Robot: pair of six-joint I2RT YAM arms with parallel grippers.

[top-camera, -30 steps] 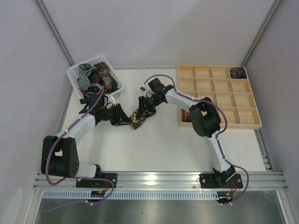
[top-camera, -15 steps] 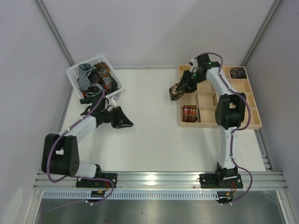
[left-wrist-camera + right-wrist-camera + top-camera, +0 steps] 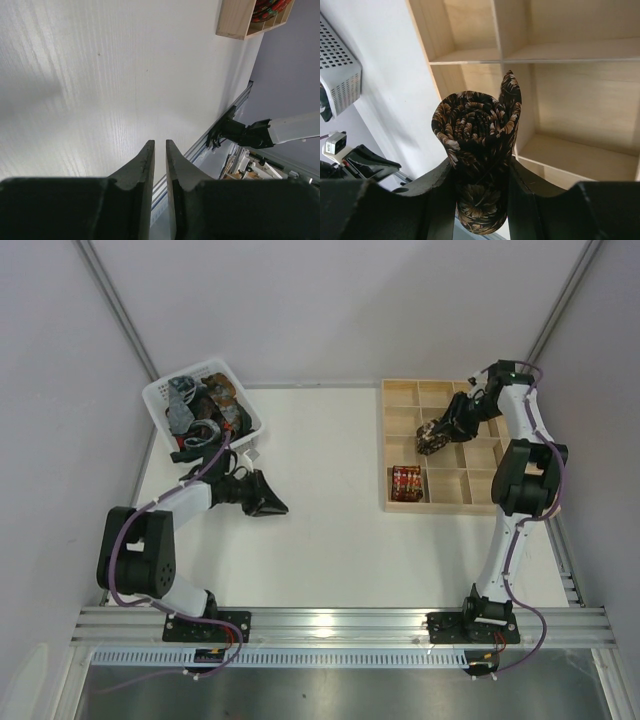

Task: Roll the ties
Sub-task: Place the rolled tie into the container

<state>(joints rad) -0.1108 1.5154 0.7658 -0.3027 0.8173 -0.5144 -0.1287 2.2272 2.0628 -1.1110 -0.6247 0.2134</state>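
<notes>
Right claw [image 3: 434, 436] has swung off the middle of the surface [image 3: 330, 540], where it worked a second ago close to the left claw [image 3: 268, 504]. It now hangs over the wooden tray [image 3: 384, 455], carrying the brown floral tie [image 3: 428, 440] with it. Left claw has hardly shifted and sits low over the surface, with the white basket [image 3: 152, 400] and its heap of ties [image 3: 205, 405] just behind it. From overhead the held tie is a small bundle; the print and the grip are visible. The right wrist view shows more: the right claw [image 3: 480, 172] is clamped on both flanks of the tie [image 3: 477, 130], which is wound into a tight spiral with one pointed tail standing up beside it. The roll's lower end is partly masked by the fingers. Bare tray compartments lie beyond the claw, but which one is directly under it cannot be told, nor whether the roll touches wood. In the left wrist view the left claw [image 3: 160, 145] has its fingers nearly together, a thin slit between them and nothing in it, over bare surface [image 3: 100, 75]. At that frame's edge, cut off, is a tray corner holding a red roll [image 3: 270, 7], seen whole overhead [image 3: 405, 482].
</notes>
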